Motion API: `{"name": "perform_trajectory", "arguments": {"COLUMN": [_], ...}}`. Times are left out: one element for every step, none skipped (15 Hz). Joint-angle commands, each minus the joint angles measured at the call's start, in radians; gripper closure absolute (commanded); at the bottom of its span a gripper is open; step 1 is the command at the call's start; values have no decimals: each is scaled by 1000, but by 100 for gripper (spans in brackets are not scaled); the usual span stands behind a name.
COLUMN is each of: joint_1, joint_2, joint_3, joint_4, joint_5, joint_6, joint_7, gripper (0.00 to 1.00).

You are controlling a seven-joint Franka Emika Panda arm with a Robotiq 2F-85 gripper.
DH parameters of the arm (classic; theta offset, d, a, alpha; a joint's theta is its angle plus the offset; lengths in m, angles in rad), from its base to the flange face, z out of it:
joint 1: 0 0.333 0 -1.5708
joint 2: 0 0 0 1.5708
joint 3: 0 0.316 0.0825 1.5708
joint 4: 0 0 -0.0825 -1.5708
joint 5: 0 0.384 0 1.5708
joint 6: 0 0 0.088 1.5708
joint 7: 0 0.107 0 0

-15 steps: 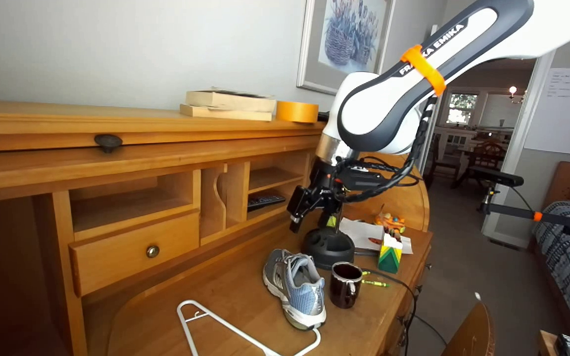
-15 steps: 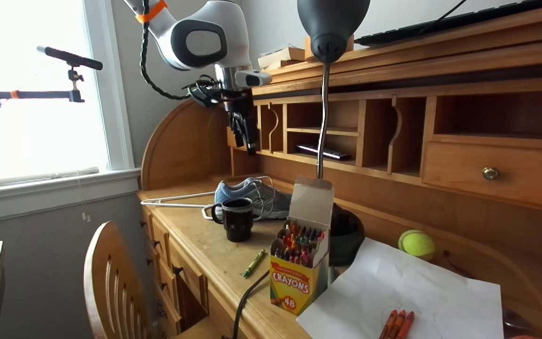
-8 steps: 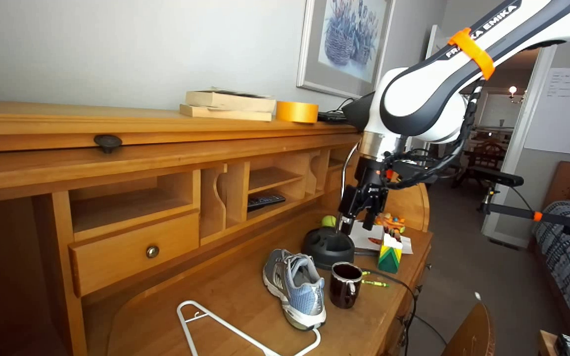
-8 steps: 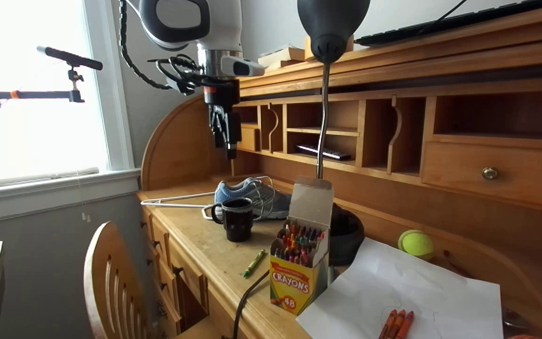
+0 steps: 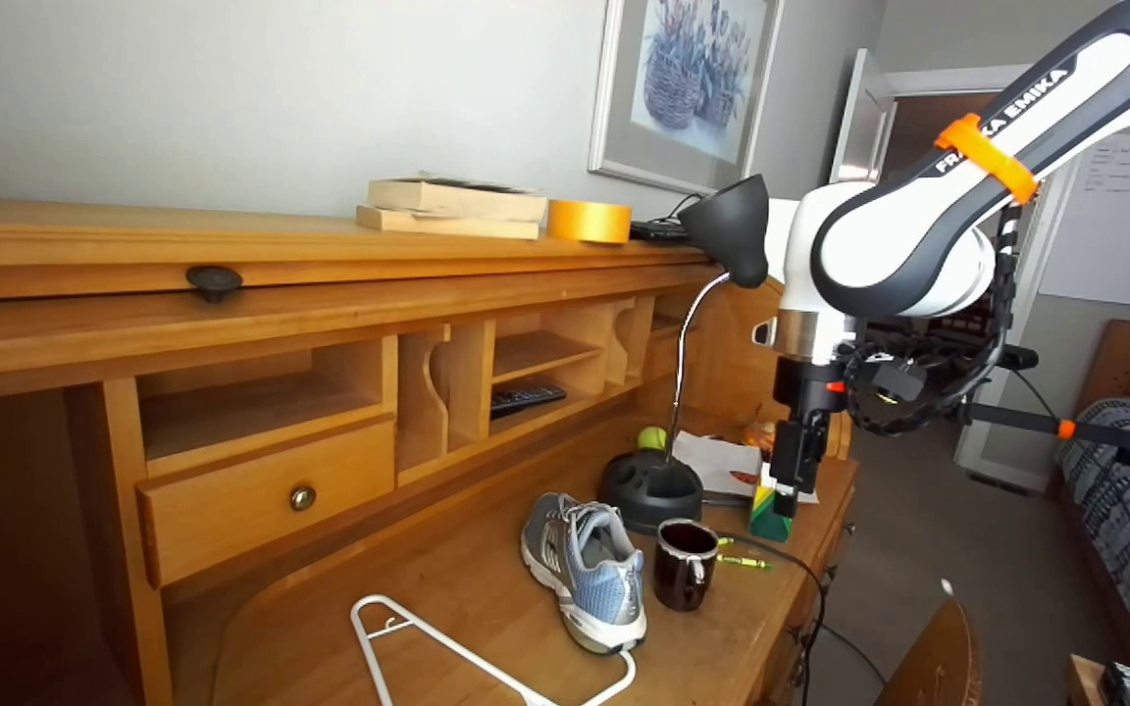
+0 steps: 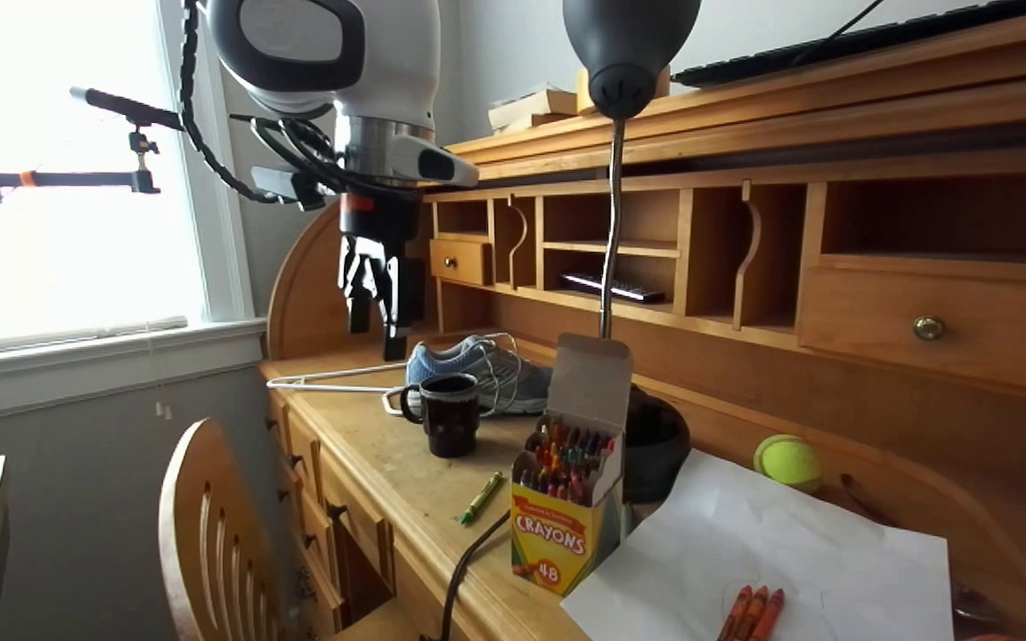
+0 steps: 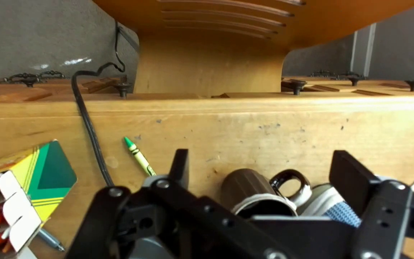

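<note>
A black gripper [image 7: 261, 160] was suspended above the wooden top of a roll-top desk [image 5: 487, 588], its two fingers spread well apart, with a brown mug [image 7: 244, 187] seen below and between them in the wrist view. In an exterior view, the mug was set upright on the desk just right of a grey-and-blue shoe [image 5: 585, 579], and a white hanger [image 5: 371, 659] was laid at the near side, reaching to the shoe's heel. The far end was taken up by a black lamp [image 5: 730, 226] and white paper [image 5: 722, 466], while in an exterior view an open crayon box [image 6: 553, 539] was placed near, with a green crayon [image 6: 482, 497] lying to its left. A remote control [image 5: 526, 398] was tucked into a pigeonhole. On the grey wall behind, a framed flower picture [image 5: 688, 88] was hung; a patterned bed [image 5: 1119, 510] was glimpsed at right. In an exterior view, the left was lit by a bright window [image 6: 50, 267], and a wooden chair [image 6: 182, 534] was placed before the drawers.
</note>
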Motion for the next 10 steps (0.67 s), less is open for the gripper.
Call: {"name": "perform_trajectory", "arguments": {"joint_1": [-24, -30, -37, -42, -50, -36, -42, -46, -48, -48], "joint_2": [-18, -16, -15, -11, 0, 0, 2, 3, 3, 3], "joint_3": [-30, -38, -48, -57, -65, -52, -59, -63, -64, -63], "joint_4": [-56, -62, -66, -70, -67, -46, -49, -49, -49, -49], "joint_5": [-45, -52, -52, -53, -65, -42, -45, -47, -48, -48], "joint_6": [38, 47, 55, 69, 62, 38, 38, 38, 38, 38], "joint_7": [-70, -86, -111, -132, -137, -106, -118, -124, -127, -127], "gripper": [0, 0, 0, 0, 0, 0, 0, 0, 0, 0]}}
